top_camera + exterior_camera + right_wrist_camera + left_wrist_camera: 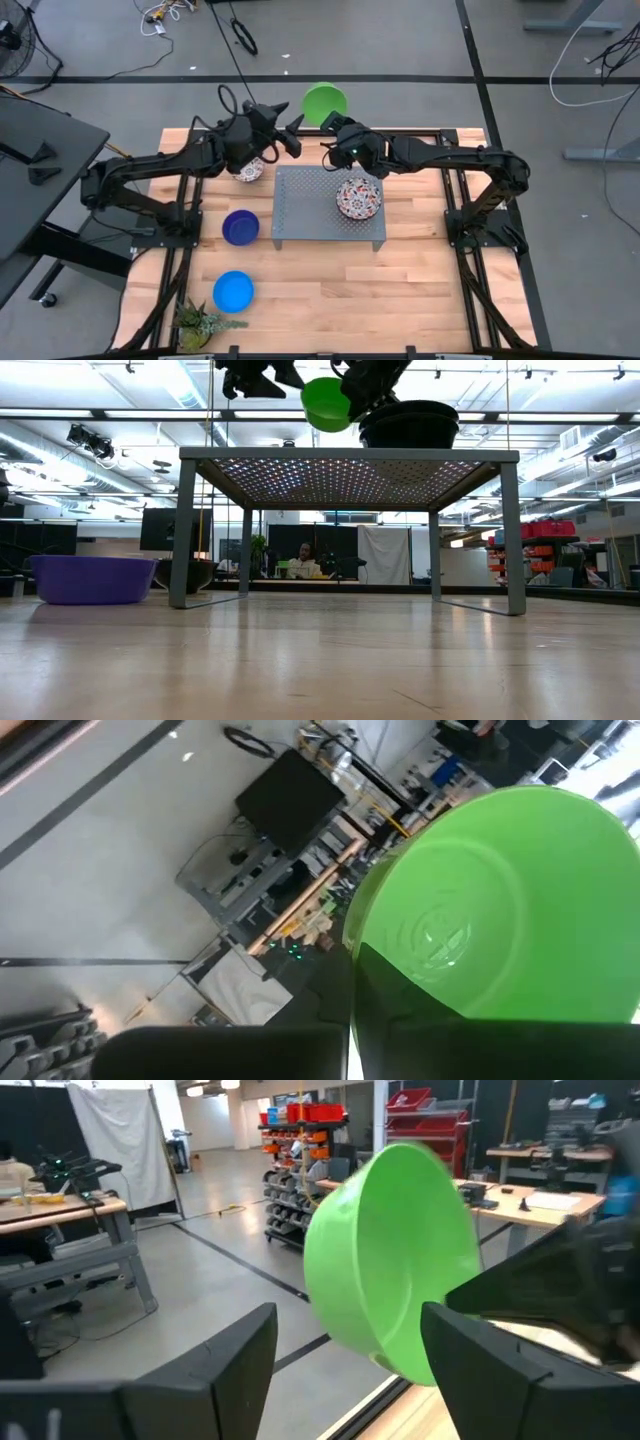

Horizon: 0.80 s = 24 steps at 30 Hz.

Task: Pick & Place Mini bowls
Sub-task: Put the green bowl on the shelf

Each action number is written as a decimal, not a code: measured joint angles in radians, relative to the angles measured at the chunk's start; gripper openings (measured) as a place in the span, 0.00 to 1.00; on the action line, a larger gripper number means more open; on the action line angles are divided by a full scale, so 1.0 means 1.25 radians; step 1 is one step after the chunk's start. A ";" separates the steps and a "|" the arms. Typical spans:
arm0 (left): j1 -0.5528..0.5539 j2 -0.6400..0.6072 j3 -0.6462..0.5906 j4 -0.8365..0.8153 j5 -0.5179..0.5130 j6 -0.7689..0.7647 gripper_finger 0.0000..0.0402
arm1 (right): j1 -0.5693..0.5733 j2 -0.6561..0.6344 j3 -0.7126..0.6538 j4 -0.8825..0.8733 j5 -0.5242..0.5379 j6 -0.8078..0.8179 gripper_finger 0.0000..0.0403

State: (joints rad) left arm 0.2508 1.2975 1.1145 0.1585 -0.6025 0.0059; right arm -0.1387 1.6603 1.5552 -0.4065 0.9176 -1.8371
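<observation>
The right gripper (331,121) is clamped on the green bowl (324,102) at the table's 12 o'clock edge, the left gripper (292,134) waits spread apart nearby, and seemingly a stack of bowls, floral one on top, is on the tray (300,215), others remaining.

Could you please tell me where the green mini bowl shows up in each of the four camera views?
High view: green mini bowl at the table's far edge, held by the right hand.
Low view: top centre, above the grey perforated tray.
Left wrist view: centre, tilted, beyond the open left hand.
Right wrist view: right half, inside facing the camera.
Shared landmark: the right hand gripping its rim.
</observation>
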 joint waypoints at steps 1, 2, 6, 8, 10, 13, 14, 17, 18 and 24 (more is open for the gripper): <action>0.002 0.005 0.000 -0.001 -0.002 0.000 0.62 | 0.000 0.002 0.000 0.008 -0.001 -0.002 0.00; 0.004 0.010 0.000 -0.001 -0.002 -0.001 0.62 | 0.000 0.003 0.000 0.002 -0.001 -0.003 0.00; 0.009 0.021 0.000 -0.001 -0.001 -0.002 0.62 | 0.000 0.006 0.000 0.014 -0.008 -0.004 0.00; 0.013 0.021 0.000 0.000 -0.001 -0.003 0.62 | 0.000 0.008 0.000 0.020 -0.012 -0.010 0.00; 0.022 0.021 0.000 0.000 -0.001 -0.017 0.62 | 0.000 0.008 0.000 0.028 -0.016 -0.023 0.00; 0.034 0.021 0.000 0.001 0.002 -0.023 0.62 | 0.000 0.008 0.000 0.047 -0.017 -0.033 0.00; 0.038 0.021 0.000 0.001 0.013 -0.024 0.62 | 0.000 0.008 0.000 0.055 -0.017 -0.035 0.00; 0.045 0.021 0.000 0.000 0.039 -0.041 0.61 | 0.000 0.008 0.000 0.068 -0.017 -0.045 0.00; 0.048 0.021 0.000 0.000 0.042 -0.043 0.60 | 0.001 0.008 0.000 0.069 -0.017 -0.045 0.00; 0.049 0.021 0.000 0.000 0.066 -0.040 0.52 | 0.000 0.008 0.000 0.069 -0.033 -0.045 0.00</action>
State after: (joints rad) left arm 0.3115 1.3231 1.1145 0.1589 -0.5202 -0.0441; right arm -0.1383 1.6699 1.5555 -0.3202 0.8759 -1.8938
